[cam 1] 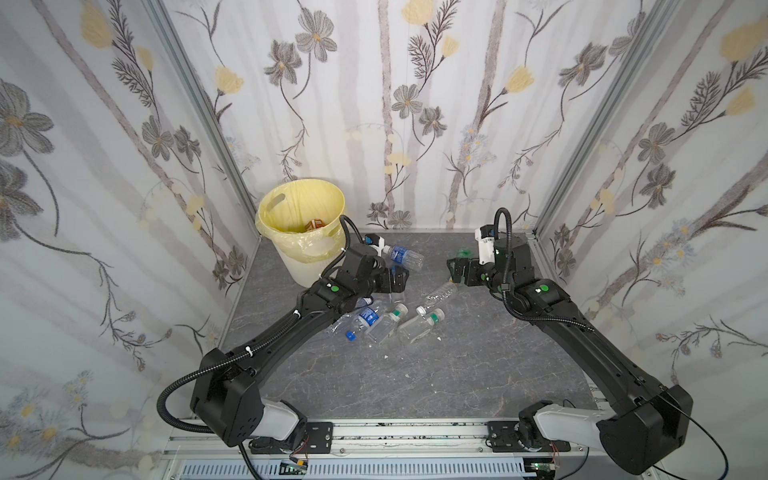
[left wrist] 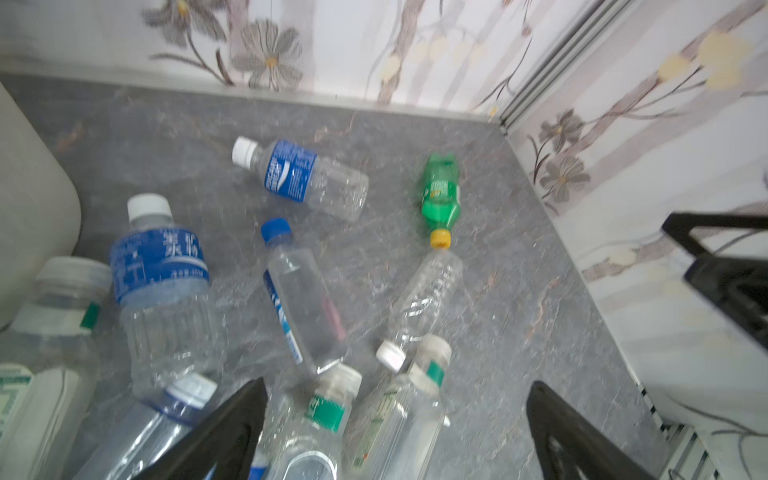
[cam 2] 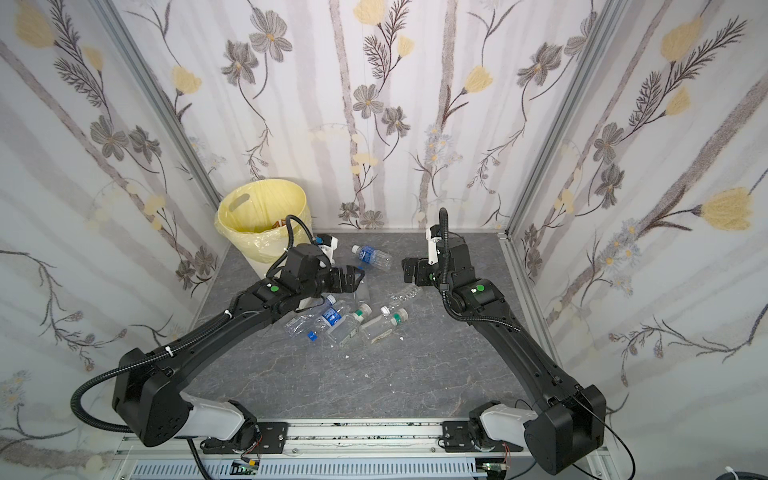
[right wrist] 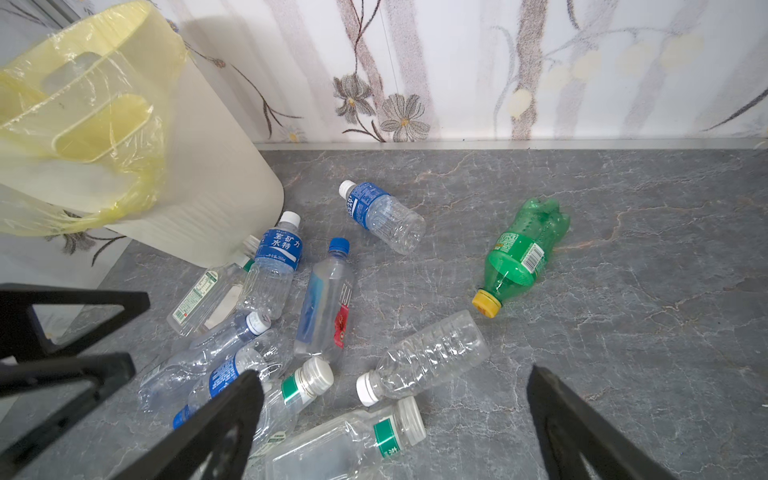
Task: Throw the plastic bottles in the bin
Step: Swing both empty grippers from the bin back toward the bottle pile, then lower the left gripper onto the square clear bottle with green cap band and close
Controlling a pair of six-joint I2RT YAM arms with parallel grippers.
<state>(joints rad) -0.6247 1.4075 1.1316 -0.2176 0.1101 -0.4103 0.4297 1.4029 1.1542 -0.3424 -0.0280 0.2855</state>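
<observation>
Left gripper [cam 2: 351,277] spread wide, empty, over the plastic bottles [right wrist: 432,357] heaped just beside the bin [cam 1: 297,272]. Right gripper [cam 2: 408,268] likewise wide, empty, farther from the bin. Green bottle [right wrist: 521,253] farthest from the bin. Bottles likely light, thin-walled, crushable, slick, roll easily. Take mid-body across the width, not the cap.

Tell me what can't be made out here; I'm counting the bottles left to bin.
- Bin contents: both top views show one orange-brown scrap; rim hides the rest.
- Bottle pile: left arm covers part in both top views.
- Green bottle: too small in a top view.
- Left wrist view: blurred; edge crops several bottles.
</observation>
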